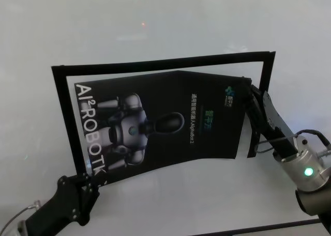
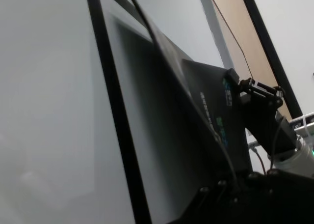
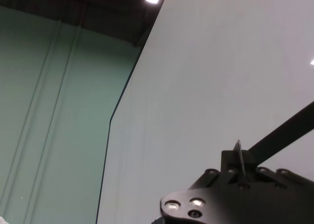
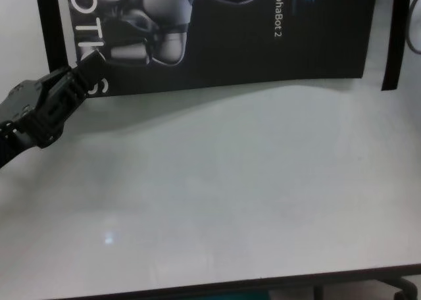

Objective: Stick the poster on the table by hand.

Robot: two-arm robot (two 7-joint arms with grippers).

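Left end effector point(image 1: 89, 183) and right end effector point(image 1: 250, 93), each clamped on a poster point(image 1: 170, 119) corner, carry it mid-frame; next, lower it flat onto the tabletop point(image 1: 170, 29).

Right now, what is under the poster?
Bare table shows around the poster, framed by black tape strips. The left gripper and right gripper hold it raised; the surface directly beneath it is hidden.

Left hand point(image 1: 85, 187) fingertips hidden under poster point(image 1: 155, 122) corner; chest view crops poster top; small lettering unreadable.
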